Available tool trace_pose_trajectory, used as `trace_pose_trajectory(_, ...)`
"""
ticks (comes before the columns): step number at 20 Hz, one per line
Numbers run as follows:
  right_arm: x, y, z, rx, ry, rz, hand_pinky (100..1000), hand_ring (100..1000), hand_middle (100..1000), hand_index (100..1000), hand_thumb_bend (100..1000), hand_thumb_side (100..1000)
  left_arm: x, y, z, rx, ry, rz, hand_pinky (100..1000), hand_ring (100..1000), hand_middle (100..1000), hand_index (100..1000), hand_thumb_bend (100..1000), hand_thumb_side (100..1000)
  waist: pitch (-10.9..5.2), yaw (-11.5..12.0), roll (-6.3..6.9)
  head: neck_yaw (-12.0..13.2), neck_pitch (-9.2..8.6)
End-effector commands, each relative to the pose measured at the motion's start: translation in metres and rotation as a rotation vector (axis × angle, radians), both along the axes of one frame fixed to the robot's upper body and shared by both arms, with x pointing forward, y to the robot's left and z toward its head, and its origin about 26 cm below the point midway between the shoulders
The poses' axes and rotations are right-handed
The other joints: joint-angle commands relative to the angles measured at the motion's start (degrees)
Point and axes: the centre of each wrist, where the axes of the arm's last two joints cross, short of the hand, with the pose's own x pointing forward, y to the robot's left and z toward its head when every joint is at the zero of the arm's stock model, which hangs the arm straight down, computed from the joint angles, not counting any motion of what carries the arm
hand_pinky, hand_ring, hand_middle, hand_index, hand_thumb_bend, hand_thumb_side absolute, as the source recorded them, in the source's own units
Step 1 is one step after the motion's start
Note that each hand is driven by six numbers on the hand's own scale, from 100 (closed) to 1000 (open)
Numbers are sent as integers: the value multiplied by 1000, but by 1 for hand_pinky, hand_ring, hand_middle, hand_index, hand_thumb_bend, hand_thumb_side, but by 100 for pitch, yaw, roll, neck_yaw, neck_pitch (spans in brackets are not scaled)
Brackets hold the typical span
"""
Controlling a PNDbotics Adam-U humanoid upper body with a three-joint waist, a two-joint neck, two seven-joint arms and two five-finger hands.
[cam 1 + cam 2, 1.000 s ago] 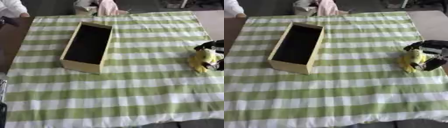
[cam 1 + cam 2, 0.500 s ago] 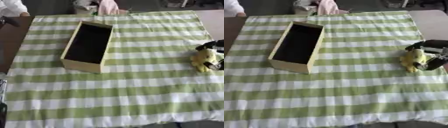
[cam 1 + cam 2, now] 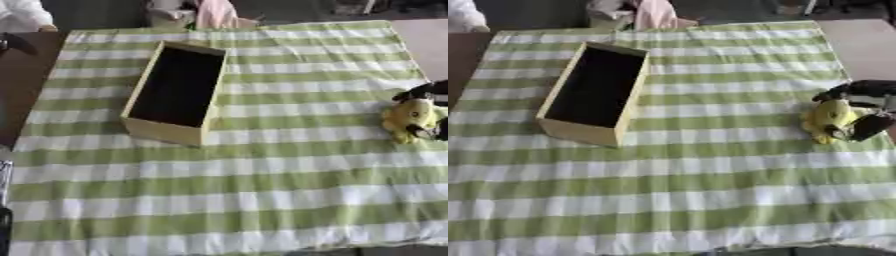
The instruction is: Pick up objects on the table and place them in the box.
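The box (image 3: 592,95) sits open at the table's (image 3: 675,190) left, apparently empty. Far right, my right robot hand (image 3: 859,107) has its fingers open around the yellow plush toy (image 3: 829,119), soft and rounded, lying on the cloth. I judge I'm mid-pick; next comes gripping it and carrying it left across to the box.

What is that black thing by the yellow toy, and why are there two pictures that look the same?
The black thing is a robot's right hand, steered by a person. Its fingers are open around a yellow soft toy at the right edge of a green-and-white checked cloth. The two pictures come from the robot's two eyes in its head, looking down, so they nearly match. A wooden box, dark inside, stands open at the left; the toy should go in there. The other hand is not in the pictures.
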Motion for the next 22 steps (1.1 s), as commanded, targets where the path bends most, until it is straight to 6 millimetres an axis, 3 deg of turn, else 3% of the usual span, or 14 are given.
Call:
trace_pose_trajectory(1,-1,-7,5,-47,9,10,786,808,756,957,248,391,-2,1,9,16,-32,-8,470,975,855,696,100,732,-58,-6,0,-18,-41)
trace_pose_trajectory(7,0,-3,2,-1,-20,26,718,771,711,905,199,365,-2,1,9,16,-30,-8,468,976,855,695,100,733,-61,-11,0,-41,-50)
trace_pose_trajectory(10,0,-1,2,22,-40,34,675,748,678,827,189,336,-2,1,9,17,-31,-7,468,976,855,695,100,732,-57,-10,1,-44,-48)
trace_pose_trajectory(15,-1,-2,1,65,-64,36,618,710,651,800,100,307,-2,2,8,19,-27,-7,466,978,857,695,100,734,-58,-18,-7,-45,-34)
trace_pose_trajectory(22,-3,-4,6,132,-90,20,589,694,646,783,100,254,-3,2,7,17,-23,-3,465,979,857,694,100,734,-69,-22,-21,-45,-40)
